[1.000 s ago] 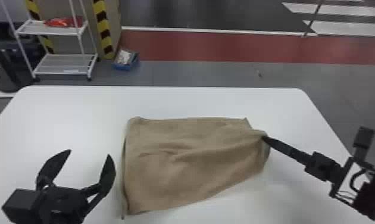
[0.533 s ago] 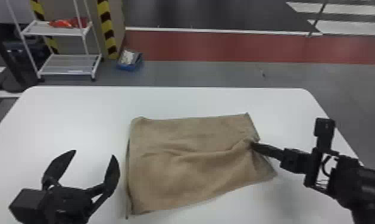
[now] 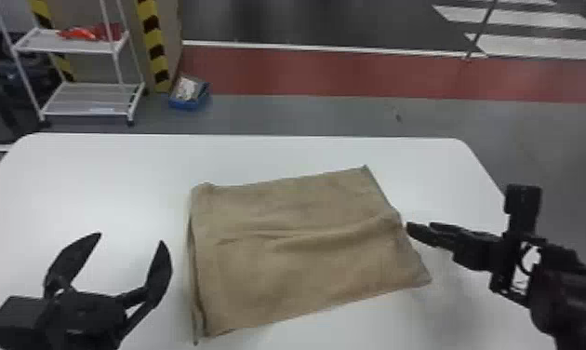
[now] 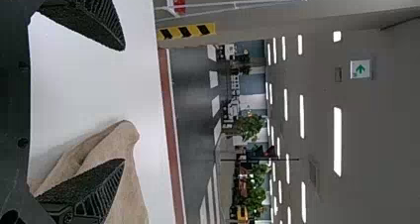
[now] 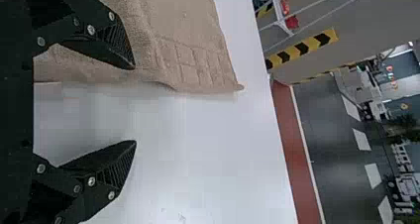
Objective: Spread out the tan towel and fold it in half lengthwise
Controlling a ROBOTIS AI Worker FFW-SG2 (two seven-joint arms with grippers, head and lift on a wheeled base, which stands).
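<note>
The tan towel [image 3: 296,251] lies spread on the white table as a roughly four-sided layered piece, with a low wrinkle running across its middle to the right edge. Left of it my left gripper [image 3: 131,237] stands open and empty. My right gripper [image 3: 420,228] is at the towel's right edge. In the left wrist view, one finger of the left gripper [image 4: 124,105] overlaps the view of the towel [image 4: 124,184]. In the right wrist view, the right gripper [image 5: 135,105] is open beside the towel [image 5: 183,45], with bare table between its fingertips.
The white table [image 3: 96,172] extends around the towel. Beyond its far edge stand a white shelf rack [image 3: 87,97] and a blue box [image 3: 189,95] on the floor. Yellow-black striping [image 3: 152,42] marks a post.
My right gripper has let go of the towel and drawn off its right edge. The towel's far right corner and right side now lie farther out and flatter. My left gripper stays put.
</note>
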